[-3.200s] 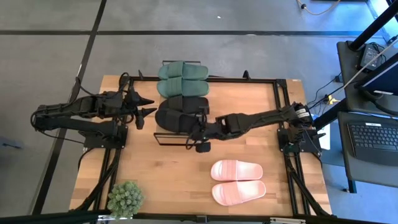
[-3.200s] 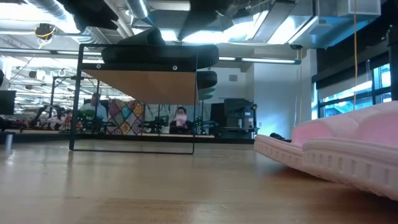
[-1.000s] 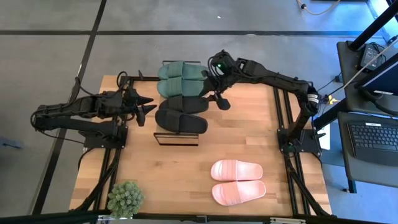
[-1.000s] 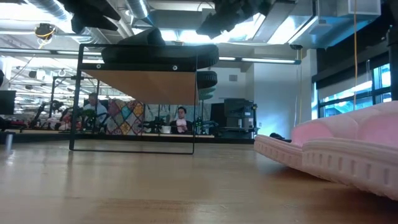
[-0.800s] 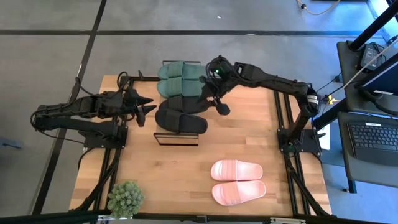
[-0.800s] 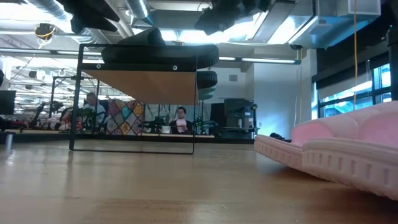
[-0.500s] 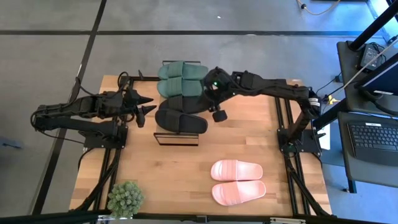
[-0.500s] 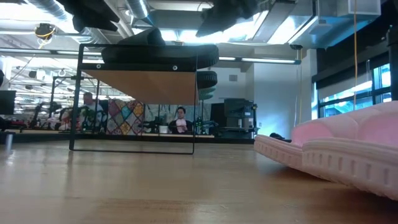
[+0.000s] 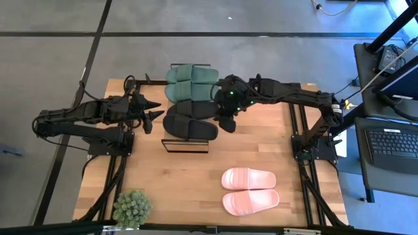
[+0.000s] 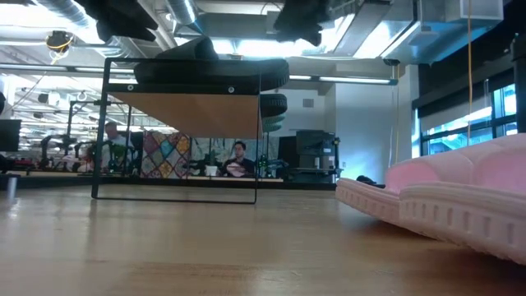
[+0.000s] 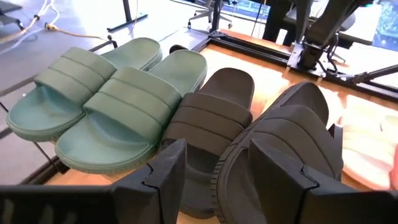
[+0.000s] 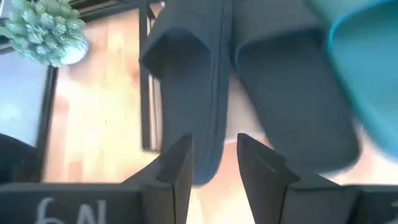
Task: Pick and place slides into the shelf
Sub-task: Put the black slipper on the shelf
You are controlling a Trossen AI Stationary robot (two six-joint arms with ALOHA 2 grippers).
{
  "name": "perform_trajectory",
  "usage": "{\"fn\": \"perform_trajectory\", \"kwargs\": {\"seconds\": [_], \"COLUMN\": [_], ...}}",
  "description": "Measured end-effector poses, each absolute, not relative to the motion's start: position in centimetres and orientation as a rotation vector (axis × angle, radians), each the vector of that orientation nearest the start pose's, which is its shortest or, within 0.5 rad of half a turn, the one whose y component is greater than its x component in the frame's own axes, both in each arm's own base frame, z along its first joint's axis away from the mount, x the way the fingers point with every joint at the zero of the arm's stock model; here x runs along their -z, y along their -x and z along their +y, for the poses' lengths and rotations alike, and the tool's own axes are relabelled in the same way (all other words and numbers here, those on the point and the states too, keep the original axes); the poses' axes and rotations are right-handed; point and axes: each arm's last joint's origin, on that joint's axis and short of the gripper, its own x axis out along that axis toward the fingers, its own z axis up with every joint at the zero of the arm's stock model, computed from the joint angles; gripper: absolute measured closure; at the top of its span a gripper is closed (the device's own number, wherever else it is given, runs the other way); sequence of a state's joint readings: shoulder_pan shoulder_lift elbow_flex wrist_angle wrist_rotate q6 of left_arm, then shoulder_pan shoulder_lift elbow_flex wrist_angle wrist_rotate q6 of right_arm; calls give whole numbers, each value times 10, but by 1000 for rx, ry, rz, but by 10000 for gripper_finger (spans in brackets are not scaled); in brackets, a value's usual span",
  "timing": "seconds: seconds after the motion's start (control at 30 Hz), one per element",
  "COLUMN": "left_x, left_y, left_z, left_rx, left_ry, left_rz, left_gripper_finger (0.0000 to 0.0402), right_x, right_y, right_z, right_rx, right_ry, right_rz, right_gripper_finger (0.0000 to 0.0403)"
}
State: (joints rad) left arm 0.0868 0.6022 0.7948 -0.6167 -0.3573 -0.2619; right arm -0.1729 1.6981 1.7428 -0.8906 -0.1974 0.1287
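The right gripper (image 9: 226, 121) has swung back, open and empty, risking nudging the outer black rubber slide (image 9: 190, 126) off the wooden-topped shelf (image 9: 185, 145).

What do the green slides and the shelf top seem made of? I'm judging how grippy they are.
The green slides look like matte moulded foam or rubber: one piece, ribbed straps, textured footbeds. The shelf top looks like light unpolished wood on a thin black metal frame.

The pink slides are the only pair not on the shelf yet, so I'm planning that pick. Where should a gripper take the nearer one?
Probably by its broad strap, coming straight down from above. The pink slides lie flat, side by side, sole down on the table; the strap arches over the footbed, giving the fingers an edge to close on.
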Motion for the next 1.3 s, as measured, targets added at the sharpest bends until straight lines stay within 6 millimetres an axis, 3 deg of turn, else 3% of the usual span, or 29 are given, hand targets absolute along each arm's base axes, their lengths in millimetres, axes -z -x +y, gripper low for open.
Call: {"fn": "perform_trajectory", "kwargs": {"seconds": [0.3, 0.7, 1.1, 1.17, 1.3], "left_x": [-320, -320, -320, -320, -320], "left_y": [-116, -116, -116, -116, -116], "left_z": [21, 21, 21, 21, 21], "left_rx": [-511, -513, -514, -514, -514], "left_ry": [180, 179, 179, 179, 179], "left_rz": [357, 357, 358, 358, 358], "left_gripper_finger": [236, 236, 236, 236, 236], "right_x": [-358, -357, -355, -355, -352], "right_y": [-351, -358, -358, -357, -354], "right_z": [-26, 10, 21, 20, 14], "right_rx": [70, -36, -24, 6, 294], "right_ry": [-374, -234, -314, -331, -380], "right_rz": [943, 927, 942, 947, 937], "right_gripper_finger": [278, 278, 276, 268, 241]}}
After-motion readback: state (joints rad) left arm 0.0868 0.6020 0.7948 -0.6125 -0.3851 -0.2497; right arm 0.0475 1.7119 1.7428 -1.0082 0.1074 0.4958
